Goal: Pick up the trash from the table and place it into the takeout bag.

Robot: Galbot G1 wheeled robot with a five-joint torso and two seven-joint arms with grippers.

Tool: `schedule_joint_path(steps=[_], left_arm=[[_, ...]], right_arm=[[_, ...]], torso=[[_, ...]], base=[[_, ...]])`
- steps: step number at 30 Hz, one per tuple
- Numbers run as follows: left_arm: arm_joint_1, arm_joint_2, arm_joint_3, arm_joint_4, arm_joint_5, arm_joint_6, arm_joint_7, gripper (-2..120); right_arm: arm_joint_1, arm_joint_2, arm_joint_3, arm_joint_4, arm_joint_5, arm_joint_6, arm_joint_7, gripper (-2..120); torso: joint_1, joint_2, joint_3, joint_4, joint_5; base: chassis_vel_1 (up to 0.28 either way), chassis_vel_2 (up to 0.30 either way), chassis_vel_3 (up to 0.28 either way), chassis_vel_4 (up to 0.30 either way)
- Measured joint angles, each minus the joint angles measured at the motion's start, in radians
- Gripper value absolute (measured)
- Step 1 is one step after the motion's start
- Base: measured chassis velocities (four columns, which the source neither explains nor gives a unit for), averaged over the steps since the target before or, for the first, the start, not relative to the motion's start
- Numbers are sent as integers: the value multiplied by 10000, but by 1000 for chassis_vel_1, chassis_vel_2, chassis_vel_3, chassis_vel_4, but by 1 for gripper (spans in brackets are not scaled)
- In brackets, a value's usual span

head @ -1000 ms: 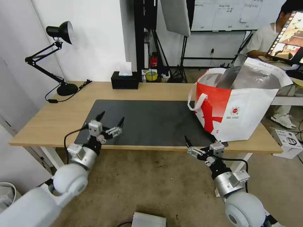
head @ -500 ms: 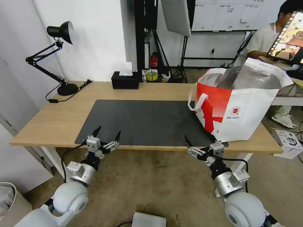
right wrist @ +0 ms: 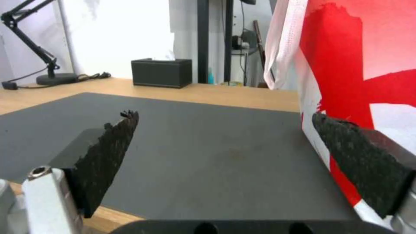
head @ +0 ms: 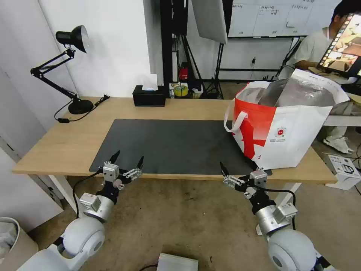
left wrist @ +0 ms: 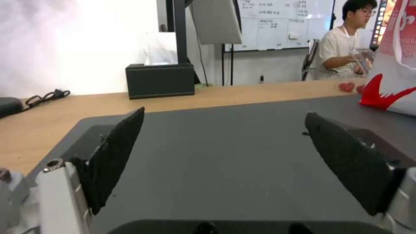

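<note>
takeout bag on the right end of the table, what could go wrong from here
The takeout bag stands at the table's right front edge, so a nudge might tip it off. The right gripper, open, sits just below the bag's corner and could catch its handle if raised. Two small red bits lie behind the bag, easy to miss. The left gripper waits open at the front edge.

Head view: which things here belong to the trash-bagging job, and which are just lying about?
Belongs to the job:
- takeout bag, standing open at the table's right end
- table with its dark mat
- left gripper and right gripper, both open and held at the near edge

Just lying about:
- black tissue box
- desk lamp
- roll of tape behind the table
</note>
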Motion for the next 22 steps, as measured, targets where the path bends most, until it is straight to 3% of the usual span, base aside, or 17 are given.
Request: schedule_joint_path(steps=[22], left_arm=[[-20,9,20,-1,-21,1,1,100]], right_arm=[[-1,0,0,0,0,0,0,100]], torso=[[0,-1,0,0,0]], base=[[0,0,0,0]])
